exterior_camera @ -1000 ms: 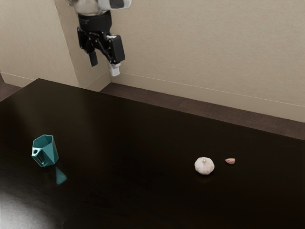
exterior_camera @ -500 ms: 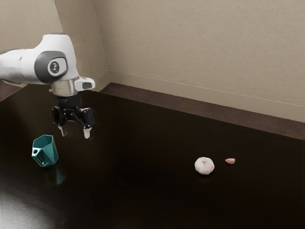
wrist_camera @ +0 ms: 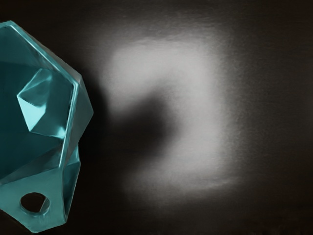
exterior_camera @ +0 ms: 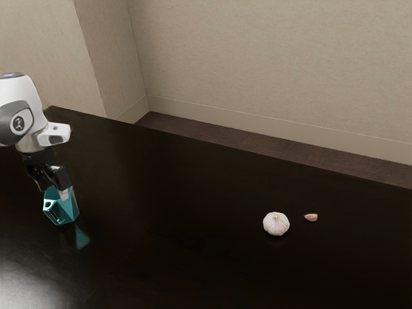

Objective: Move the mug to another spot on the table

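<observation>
**Dark desk, teal mug: the arm drops to the rim**

Glossy black desk [exterior_camera: 193, 187] under a beige wall [exterior_camera: 270, 58] carries the teal faceted mug [exterior_camera: 62, 209]. It stands upright, directly below the fingers [exterior_camera: 61, 185], with its handle turned toward the camera. The fingers look apart, with nothing clamped between them. Whether a tip already touches the rim cannot be told.

Half a second ago the hand hung above the desk and off to one side of the mug. A second ago it was high up against the wall. The white arm [exterior_camera: 19, 119] has since swung across and down, so the fingers now sit at the mug's mouth, while the mug has kept its spot. The approach seems nearly done and the grasp not yet made, so all of the carrying remains.

From the wrist, the mug [wrist_camera: 39, 122] shows its open mouth and handle hole off to one side of the hand, not centred under it. A small sideways correction may be needed before closing. Bare desk [wrist_camera: 205, 122] lies beneath the hand.

A garlic bulb [exterior_camera: 275, 223] and a loose clove [exterior_camera: 311, 217] lie just beside each other, well apart from the fingers.

No brand or label can be read. The round mark on the arm's joint is too small to make out.
</observation>
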`<state>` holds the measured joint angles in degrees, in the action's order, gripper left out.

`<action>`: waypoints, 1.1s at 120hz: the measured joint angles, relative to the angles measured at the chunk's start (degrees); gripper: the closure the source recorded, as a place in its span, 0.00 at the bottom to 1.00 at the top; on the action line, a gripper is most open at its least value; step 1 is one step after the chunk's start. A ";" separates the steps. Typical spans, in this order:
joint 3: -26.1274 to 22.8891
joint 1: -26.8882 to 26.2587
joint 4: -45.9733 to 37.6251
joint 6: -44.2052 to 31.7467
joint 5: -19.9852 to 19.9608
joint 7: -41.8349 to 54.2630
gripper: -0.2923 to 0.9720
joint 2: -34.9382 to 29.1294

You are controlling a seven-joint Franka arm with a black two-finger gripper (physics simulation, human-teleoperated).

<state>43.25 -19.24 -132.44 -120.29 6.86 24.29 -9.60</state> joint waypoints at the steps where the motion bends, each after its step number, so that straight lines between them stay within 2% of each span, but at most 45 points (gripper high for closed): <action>1: 0.26 0.03 -0.18 -0.16 0.17 0.41 0.23 -0.09; 14: 3.50 0.05 -2.40 -2.24 2.00 5.21 0.23 -0.64; 41: 5.56 0.08 -3.01 -5.42 2.92 11.40 0.23 1.16; 69: 5.65 0.08 -3.26 -6.64 -0.38 9.67 0.23 2.40; 90: 5.65 0.14 -3.00 -8.52 -4.16 6.85 0.23 6.20; 132: 5.63 0.63 -2.49 -13.49 -6.86 4.17 0.23 10.29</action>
<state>48.88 -18.61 -134.93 -133.77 0.00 28.46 0.69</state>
